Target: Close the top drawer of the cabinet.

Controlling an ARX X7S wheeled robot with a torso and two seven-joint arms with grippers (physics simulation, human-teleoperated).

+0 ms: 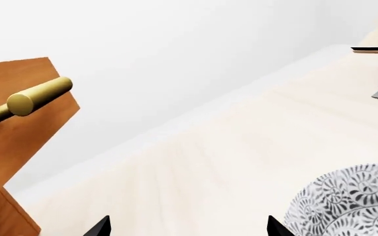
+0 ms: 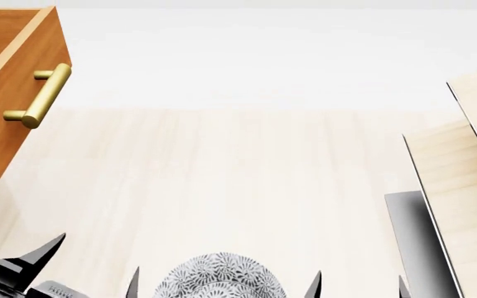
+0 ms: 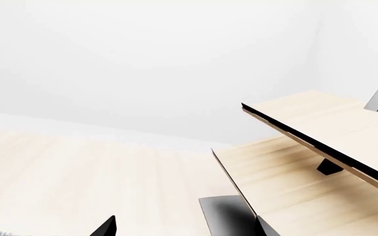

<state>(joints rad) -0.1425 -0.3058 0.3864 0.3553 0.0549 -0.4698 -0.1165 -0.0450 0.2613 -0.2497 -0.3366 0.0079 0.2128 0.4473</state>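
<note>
The top drawer (image 2: 7, 105) juts out open at the head view's upper left, orange-brown wood with a brass bar handle (image 2: 44, 93). The left wrist view shows its front panel (image 1: 18, 142) and handle (image 1: 31, 98), with a piece of the cabinet (image 1: 2, 216) under it. My left gripper (image 2: 94, 261) hangs open and empty low on the left, well short of the drawer front and apart from it; its black tips frame bare tabletop (image 1: 187, 228). My right gripper (image 2: 359, 285) is open and empty at the bottom right (image 3: 185, 228).
A grey patterned bowl (image 2: 219, 279) sits on the pale wooden table (image 2: 238, 174) between my two grippers, close beside the left one (image 1: 353, 201). A pale slanted wooden rack (image 2: 462, 186) on a dark base (image 2: 412, 242) stands at the right (image 3: 320, 147).
</note>
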